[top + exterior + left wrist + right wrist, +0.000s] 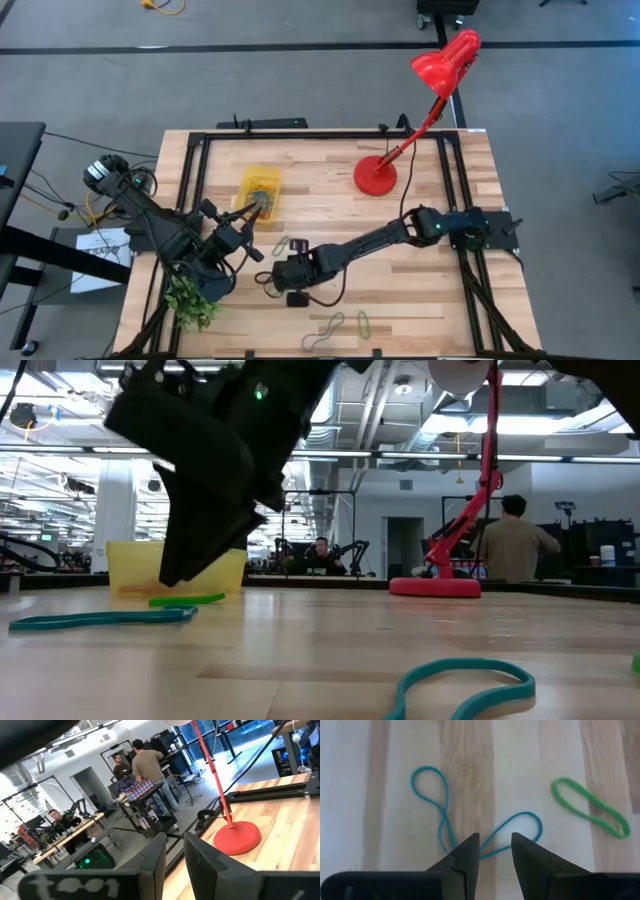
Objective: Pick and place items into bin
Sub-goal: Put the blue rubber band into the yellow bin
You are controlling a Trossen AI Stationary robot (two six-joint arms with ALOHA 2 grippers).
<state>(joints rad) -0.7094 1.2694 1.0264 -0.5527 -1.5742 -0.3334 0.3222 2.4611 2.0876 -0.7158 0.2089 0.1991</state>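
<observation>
the items are thin loops scattered on the wooden table (330,210), with some already in the bin (260,190).

left side: the left gripper (258,208) hovers at the near edge of the bin, pointing level above it. in the left wrist view its fingers (155,865) stand close together with a narrow gap, and no loop shows between them; whether anything is pinched at the tips cannot be told. this position suits a release over the yellow tray. the bin lies well below these fingers.

centre: the right gripper (492,851) slants down toward the table, in front of the bin and well apart from it. its fingers (465,857) are spread slightly, and a teal loop (470,827) runs into the gap between the tips, its two lobes fanning out ahead of them. the straddle places one strand between the pads, so closing should catch it. the grasp is judged not yet made. because the loop is floppy, a shallow pinch may slip.

right side: a green loop (590,807) lies flat beside the right finger, apart from it and from the teal loop.
</observation>
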